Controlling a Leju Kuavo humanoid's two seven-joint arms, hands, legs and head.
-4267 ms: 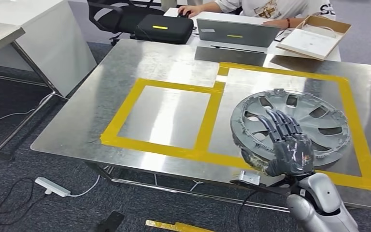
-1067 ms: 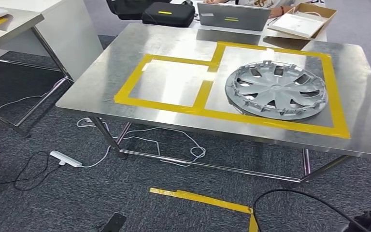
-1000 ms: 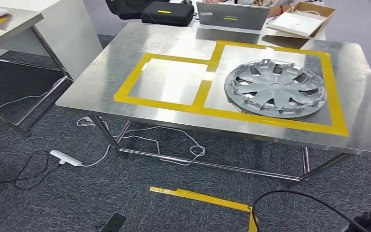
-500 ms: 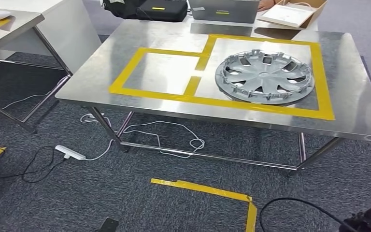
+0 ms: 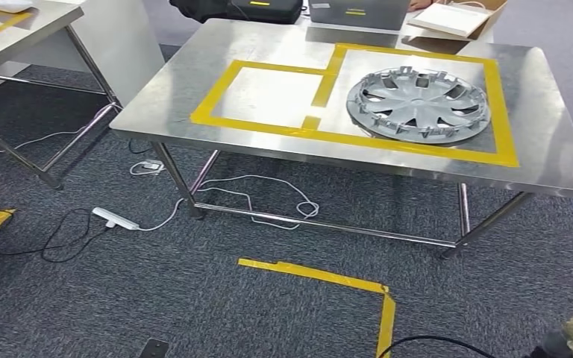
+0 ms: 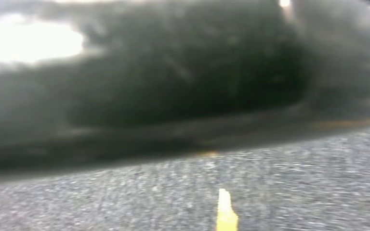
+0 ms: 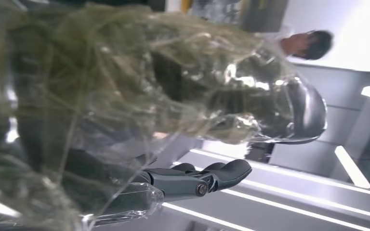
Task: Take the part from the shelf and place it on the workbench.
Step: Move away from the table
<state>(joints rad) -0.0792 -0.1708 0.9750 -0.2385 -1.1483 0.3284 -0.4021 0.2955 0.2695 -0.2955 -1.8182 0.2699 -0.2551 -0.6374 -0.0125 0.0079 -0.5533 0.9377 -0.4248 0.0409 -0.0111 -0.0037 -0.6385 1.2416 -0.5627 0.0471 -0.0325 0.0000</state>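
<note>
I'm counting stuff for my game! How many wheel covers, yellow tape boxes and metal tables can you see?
wheel cover: 1
yellow tape boxes: 2
metal tables: 2
Total: 5

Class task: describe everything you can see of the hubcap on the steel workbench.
The hubcap is a round silver-grey wheel cover that looks like plastic, with curved spokes, dark slots between them and small clips standing up around its rim. It lies flat, inner side up, on the workbench inside the larger yellow-taped rectangle, near the robot's right. No hand touches it.
</note>
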